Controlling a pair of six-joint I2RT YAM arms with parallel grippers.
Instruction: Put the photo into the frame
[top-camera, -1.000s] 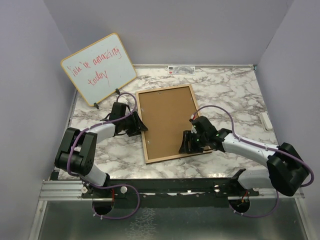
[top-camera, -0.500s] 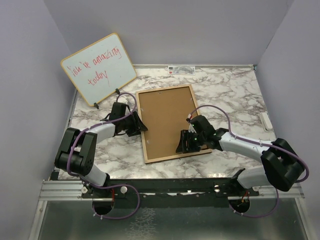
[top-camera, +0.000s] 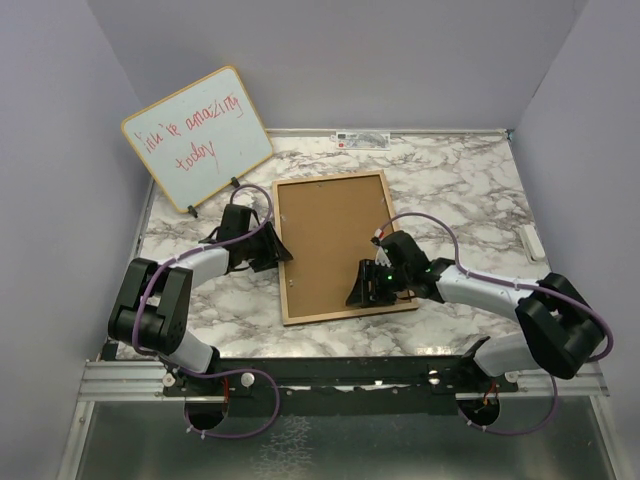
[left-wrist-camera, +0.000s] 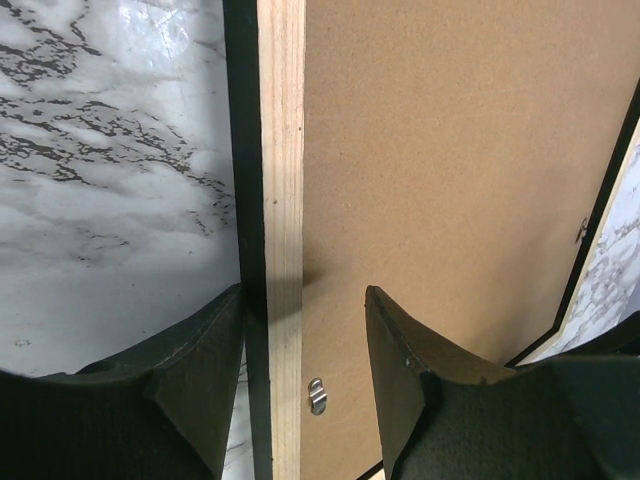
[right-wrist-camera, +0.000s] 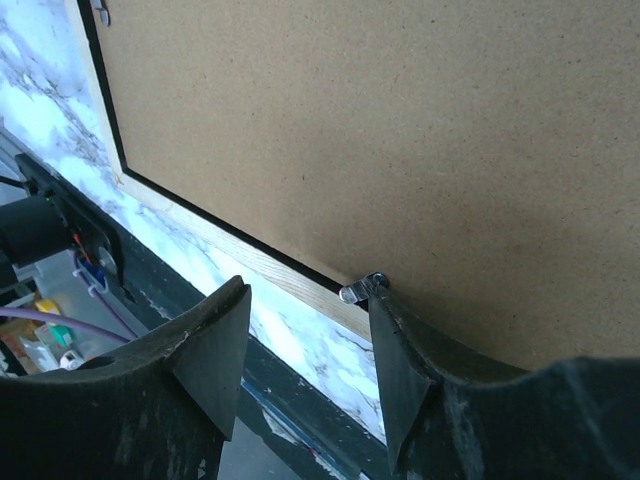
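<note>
The frame (top-camera: 281, 260) lies flat on the marble table, light wood face up, with a plain brown board (top-camera: 330, 235) filling its opening. The photo is not in view. My left gripper (top-camera: 272, 250) is open and straddles the frame's left rail (left-wrist-camera: 281, 200): one finger is outside the black edge, the other rests over the board. A small metal tab (left-wrist-camera: 316, 395) sits between them. My right gripper (top-camera: 362, 290) is open over the board's near right part. In the right wrist view one fingertip (right-wrist-camera: 395, 330) touches a metal tab (right-wrist-camera: 362, 290) by the wooden rail (right-wrist-camera: 270, 270).
A wood-edged whiteboard (top-camera: 195, 135) with red handwriting leans at the back left. A small white piece (top-camera: 533, 242) lies by the right wall and a label strip (top-camera: 362, 137) along the back edge. Walls close in on three sides. The metal base rail (top-camera: 340, 375) runs along the near edge.
My right gripper has slid left across the board, and the frame's near end has shifted slightly left with it. The left gripper stays at the left rail.
</note>
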